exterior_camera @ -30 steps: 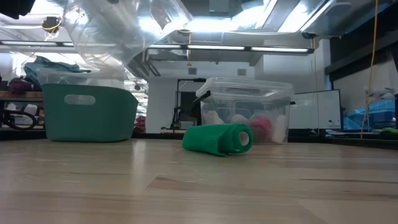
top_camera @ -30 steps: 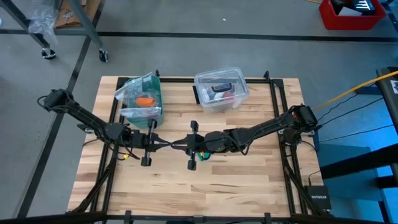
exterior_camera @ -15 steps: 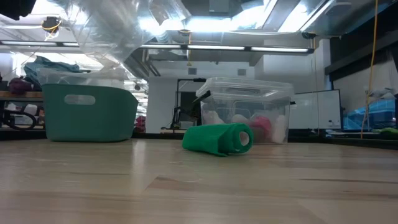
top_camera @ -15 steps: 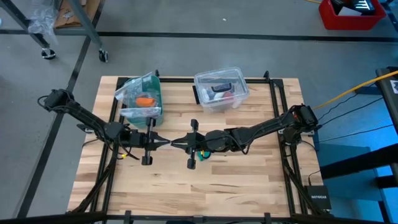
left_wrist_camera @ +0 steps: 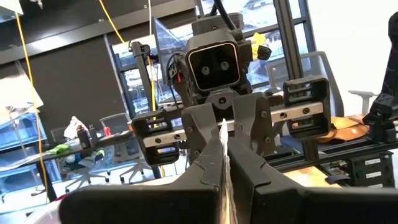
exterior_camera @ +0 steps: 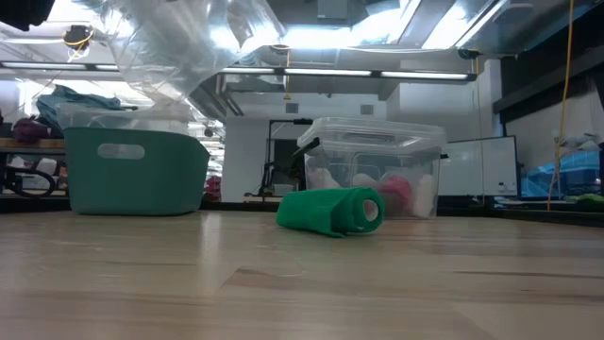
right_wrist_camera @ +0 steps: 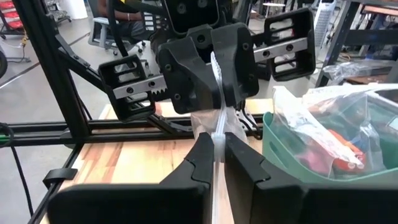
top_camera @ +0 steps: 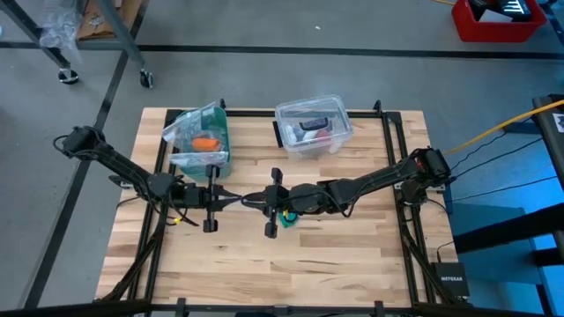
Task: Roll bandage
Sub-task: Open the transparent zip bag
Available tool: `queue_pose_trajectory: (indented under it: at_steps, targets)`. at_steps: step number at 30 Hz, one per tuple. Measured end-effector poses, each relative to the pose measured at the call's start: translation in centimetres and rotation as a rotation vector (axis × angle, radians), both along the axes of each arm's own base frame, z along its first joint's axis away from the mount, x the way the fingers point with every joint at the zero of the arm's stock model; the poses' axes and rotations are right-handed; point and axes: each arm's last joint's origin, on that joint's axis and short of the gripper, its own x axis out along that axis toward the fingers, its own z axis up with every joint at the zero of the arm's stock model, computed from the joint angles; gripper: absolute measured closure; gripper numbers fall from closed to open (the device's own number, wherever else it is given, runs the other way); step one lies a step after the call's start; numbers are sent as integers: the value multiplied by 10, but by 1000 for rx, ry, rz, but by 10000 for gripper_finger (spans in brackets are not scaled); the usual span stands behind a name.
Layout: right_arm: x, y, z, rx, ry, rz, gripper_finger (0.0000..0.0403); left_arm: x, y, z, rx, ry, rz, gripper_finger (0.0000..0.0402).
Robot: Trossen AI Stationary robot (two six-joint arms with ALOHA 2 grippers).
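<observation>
The bandage (exterior_camera: 330,211), a teal-green roll, lies on its side on the wooden table in front of the clear box; in the high view a bit of the bandage (top_camera: 286,217) shows under my right arm. Above the table's middle, my left gripper (top_camera: 231,201) and my right gripper (top_camera: 250,202) meet tip to tip, both shut on a crinkled clear plastic bag (exterior_camera: 179,47). The left wrist view shows my left gripper (left_wrist_camera: 222,134) facing the right one. My right gripper (right_wrist_camera: 217,140) likewise faces the left one in the right wrist view. My left gripper pinches a thin edge of the clear plastic (left_wrist_camera: 223,155) between its two fingers, coming level from the table's left. The plastic is clear of the table. My right gripper pinches the same plastic's edge (right_wrist_camera: 217,124) between its two fingers, level from the table's right, straight opposite the left fingers. One layer or several, I cannot tell.
A teal bin (top_camera: 204,141) with plastic and an orange item stands at the back left, a clear lidded box (top_camera: 314,126) at the back middle. Black frame rails (top_camera: 392,141) run along the table's sides. Bare wood lies toward the near edge.
Both arms have stayed where they were. The clear plastic has shifted and changed its crinkles a little. The bandage has not moved.
</observation>
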Motion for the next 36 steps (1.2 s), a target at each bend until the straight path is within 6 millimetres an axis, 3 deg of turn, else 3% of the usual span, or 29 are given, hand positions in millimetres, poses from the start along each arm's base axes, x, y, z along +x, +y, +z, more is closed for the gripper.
queue_pose_trajectory:
  at_steps: [36]
  targets:
    - [-10,0,-30,140,307,0,377,0,1,1,-11,2,31,401]
